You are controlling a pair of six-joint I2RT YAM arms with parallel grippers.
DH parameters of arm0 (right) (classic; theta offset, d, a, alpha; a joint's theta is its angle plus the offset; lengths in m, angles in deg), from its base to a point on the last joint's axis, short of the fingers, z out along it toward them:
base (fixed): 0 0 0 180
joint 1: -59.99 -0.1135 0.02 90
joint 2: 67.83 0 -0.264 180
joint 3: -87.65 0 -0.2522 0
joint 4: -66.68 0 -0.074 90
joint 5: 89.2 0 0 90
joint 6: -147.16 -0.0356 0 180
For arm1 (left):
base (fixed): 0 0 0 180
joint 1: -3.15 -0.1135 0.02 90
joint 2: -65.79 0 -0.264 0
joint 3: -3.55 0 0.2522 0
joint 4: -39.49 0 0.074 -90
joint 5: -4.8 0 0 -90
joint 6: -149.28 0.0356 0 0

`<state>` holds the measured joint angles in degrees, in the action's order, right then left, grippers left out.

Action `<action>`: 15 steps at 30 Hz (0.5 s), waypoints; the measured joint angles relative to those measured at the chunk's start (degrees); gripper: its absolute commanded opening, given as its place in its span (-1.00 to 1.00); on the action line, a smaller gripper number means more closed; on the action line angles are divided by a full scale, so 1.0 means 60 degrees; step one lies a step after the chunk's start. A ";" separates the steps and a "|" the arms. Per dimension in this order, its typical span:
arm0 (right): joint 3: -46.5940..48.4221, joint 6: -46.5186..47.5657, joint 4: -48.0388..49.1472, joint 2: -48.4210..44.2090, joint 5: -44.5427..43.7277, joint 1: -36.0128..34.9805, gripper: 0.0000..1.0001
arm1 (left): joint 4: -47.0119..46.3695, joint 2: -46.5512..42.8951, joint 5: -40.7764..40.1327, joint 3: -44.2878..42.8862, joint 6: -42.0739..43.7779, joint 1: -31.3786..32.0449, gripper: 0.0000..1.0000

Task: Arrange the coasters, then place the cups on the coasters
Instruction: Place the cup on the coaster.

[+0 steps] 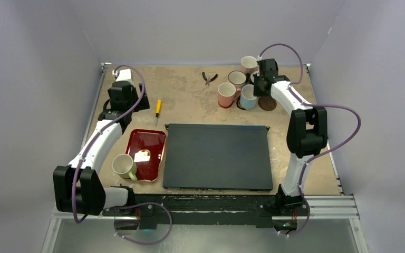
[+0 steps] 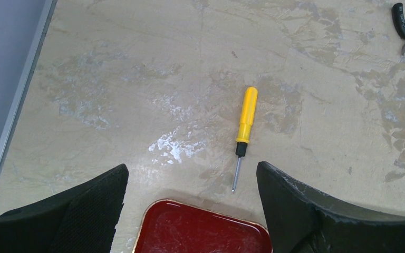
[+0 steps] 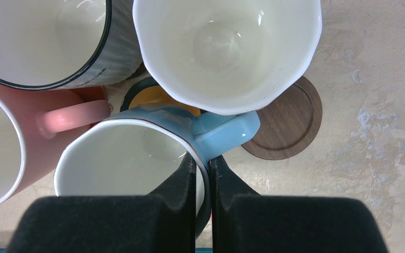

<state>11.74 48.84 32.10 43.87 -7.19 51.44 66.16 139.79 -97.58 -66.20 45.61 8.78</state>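
beyond the black mat's (image 1: 217, 156) far right corner stand a salmon pink mug (image 1: 224, 96), light blue mug (image 1: 248, 98), black-rimmed white mug (image 1: 237, 78) and pale pink mug (image 1: 249, 64), clustered upright, with a brown coaster (image 1: 268, 103) beside them. a light green mug (image 1: 123, 165) stands left of the mat.

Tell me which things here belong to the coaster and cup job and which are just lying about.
Job: light blue cup, rim pinched by the right pincer, salmon cup, pale pink cup, black-rimmed white cup, green cup, brown wood coaster, yellow coaster.
Lying about: screwdriver, pliers, red tray, black mat.
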 measured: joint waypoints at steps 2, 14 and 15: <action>0.0000 -0.0033 0.0029 0.0007 0.0000 0.0000 -1.00 | 0.0000 0.0007 0.0022 0.0000 0.0000 0.0000 0.72; 0.0000 -0.0401 0.0102 0.0033 -0.0076 -0.0004 -1.00 | -0.0004 0.0007 0.0098 0.0000 0.0000 0.0000 0.72; 0.0000 -0.0437 0.0117 0.0033 -0.0106 -0.0004 -1.00 | -0.0004 0.0007 0.0106 0.0000 0.0000 0.0000 0.72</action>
<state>11.74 46.22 32.80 44.07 -7.82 51.41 66.13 139.83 -96.94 -66.20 45.61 8.78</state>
